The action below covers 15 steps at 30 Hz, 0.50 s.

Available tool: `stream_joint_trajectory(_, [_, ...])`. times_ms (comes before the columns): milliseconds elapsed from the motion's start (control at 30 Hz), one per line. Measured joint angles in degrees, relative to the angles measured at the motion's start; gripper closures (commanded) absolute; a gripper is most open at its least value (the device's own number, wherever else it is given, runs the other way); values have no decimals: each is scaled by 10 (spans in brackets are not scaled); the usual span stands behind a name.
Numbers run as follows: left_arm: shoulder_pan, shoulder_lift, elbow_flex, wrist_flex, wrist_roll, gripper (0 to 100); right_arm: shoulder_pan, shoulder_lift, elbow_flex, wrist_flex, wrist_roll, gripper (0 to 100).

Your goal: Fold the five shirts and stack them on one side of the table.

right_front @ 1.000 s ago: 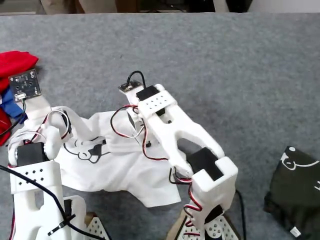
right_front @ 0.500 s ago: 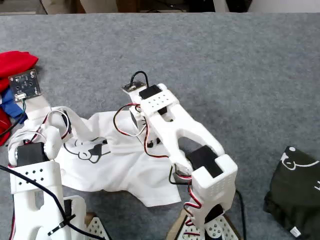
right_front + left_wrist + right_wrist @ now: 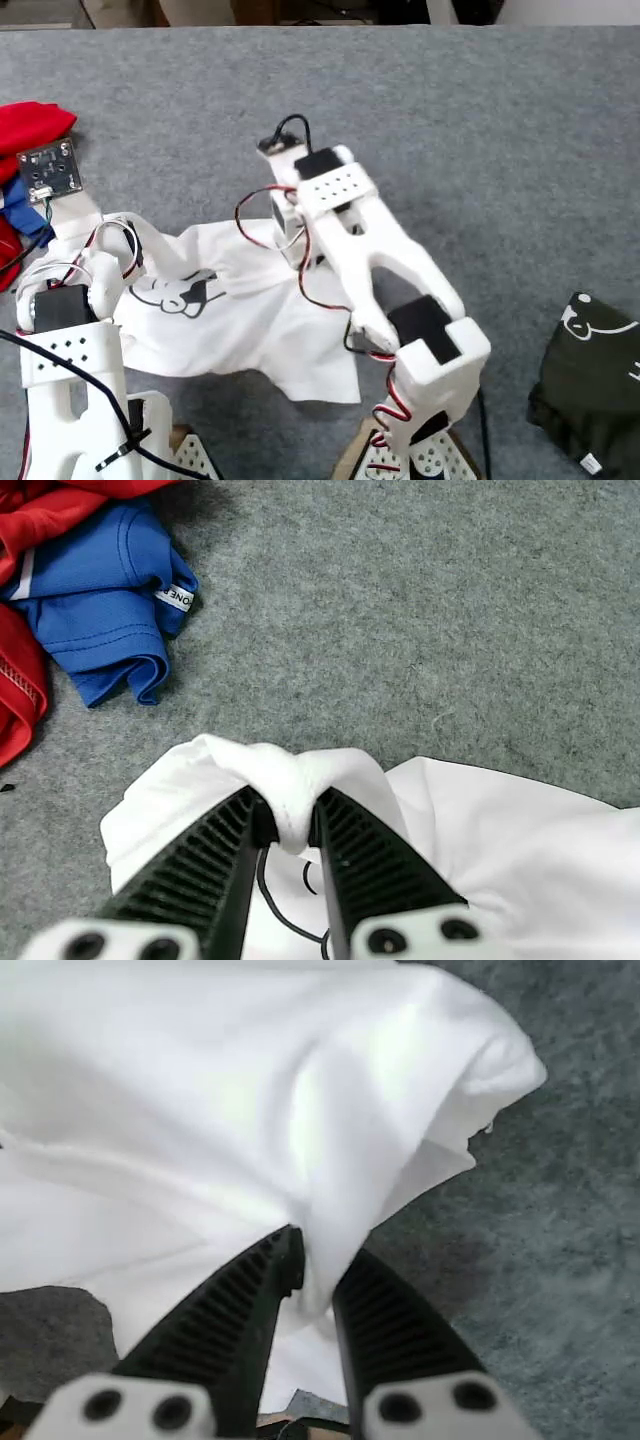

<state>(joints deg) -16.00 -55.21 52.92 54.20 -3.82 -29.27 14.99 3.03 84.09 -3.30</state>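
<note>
The grey tabletop carries a rumpled white shirt near its front. A red shirt and a blue shirt lie bunched together at one side edge. A folded dark shirt lies at the other side edge.

Far side: open table, room to pass from edge to edge
Left edge: red shirt and blue shirt heaped just beside left arm
Centre: right arm stretches over white shirt, blocking the near middle
Right: open gap between right arm and dark shirt at the near corner
</note>
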Motion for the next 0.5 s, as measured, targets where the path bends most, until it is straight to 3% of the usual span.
stream_joint_trajectory(200, [0, 0, 0, 0, 0, 982, 2, -1, 4, 7, 2, 843])
stream_joint_trajectory(500, [0, 0, 0, 0, 0, 982, 2, -1, 58, 1, 7, 884])
